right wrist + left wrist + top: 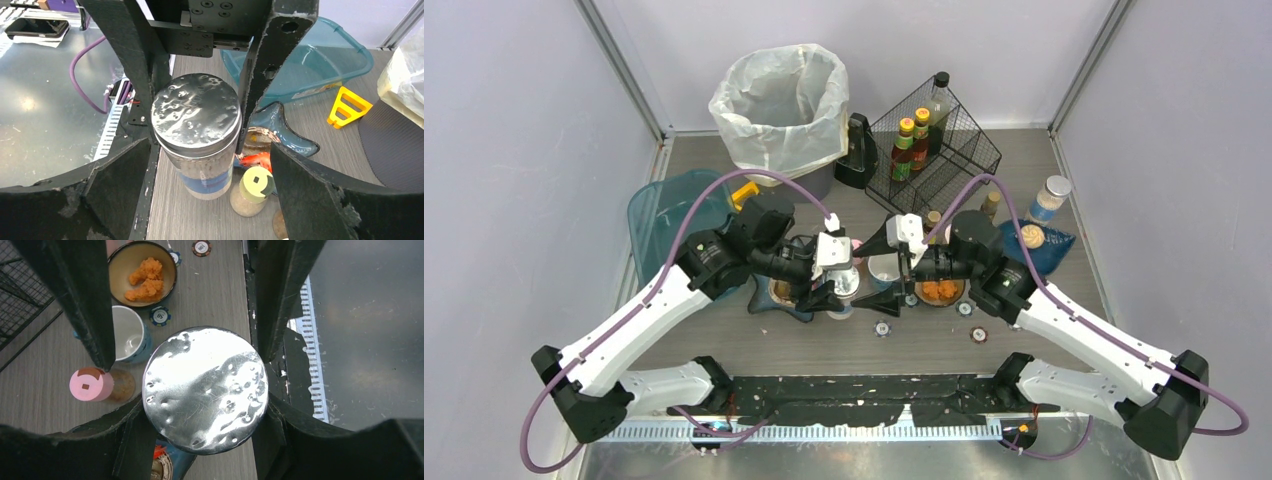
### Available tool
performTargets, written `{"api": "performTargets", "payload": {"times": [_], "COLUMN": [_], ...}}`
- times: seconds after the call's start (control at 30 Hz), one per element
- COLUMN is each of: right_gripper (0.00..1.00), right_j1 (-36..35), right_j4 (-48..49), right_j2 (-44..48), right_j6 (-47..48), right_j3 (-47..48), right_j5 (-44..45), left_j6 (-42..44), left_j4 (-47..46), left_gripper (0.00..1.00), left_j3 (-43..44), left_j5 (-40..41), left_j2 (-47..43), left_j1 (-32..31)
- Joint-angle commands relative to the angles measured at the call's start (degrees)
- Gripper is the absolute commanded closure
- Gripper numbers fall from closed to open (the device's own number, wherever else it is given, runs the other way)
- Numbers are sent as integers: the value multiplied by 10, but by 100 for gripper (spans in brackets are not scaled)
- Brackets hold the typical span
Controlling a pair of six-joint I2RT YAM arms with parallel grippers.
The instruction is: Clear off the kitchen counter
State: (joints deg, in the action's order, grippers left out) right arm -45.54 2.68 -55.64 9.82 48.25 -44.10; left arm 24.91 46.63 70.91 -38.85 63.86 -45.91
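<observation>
A clear jar with a dented silver lid [846,283] is held upright well above the dark grey wood-grain kitchen counter [824,350]. My left gripper [829,276] is shut on the jar, and its lid [205,387] fills the gap between my fingers. My right gripper [862,273] faces it from the other side, open. In the right wrist view its fingertips [280,160] flank the jar [197,125] without closing on it. The left fingers press both sides of the jar there.
A white mug [127,332], a bowl of orange food [142,272], small pink-capped [92,384] and yellow-capped [256,185] bottles, a blue star dish [295,142] and poker chips [882,327] crowd the middle. Teal tub [664,210], lined bin [779,105] and wire rack [934,150] stand behind.
</observation>
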Motion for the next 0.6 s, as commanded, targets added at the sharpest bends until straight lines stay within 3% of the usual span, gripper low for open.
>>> {"api": "performTargets", "payload": {"times": [0.0,0.57], "right_gripper": [6,16], "right_j1": [-10,-26], "right_j4": [-2,22], "right_j2": [-8,-13], "right_j6": [21,13], "right_j3": [36,36], "right_j5": [-13,9], "left_j6": [32,3], "left_j4": [-20,-49], "left_gripper": [61,62], "left_j3": [16,11], "left_j5": [-30,-23], "left_j2": [-14,9], "left_j1": [-6,-7]}}
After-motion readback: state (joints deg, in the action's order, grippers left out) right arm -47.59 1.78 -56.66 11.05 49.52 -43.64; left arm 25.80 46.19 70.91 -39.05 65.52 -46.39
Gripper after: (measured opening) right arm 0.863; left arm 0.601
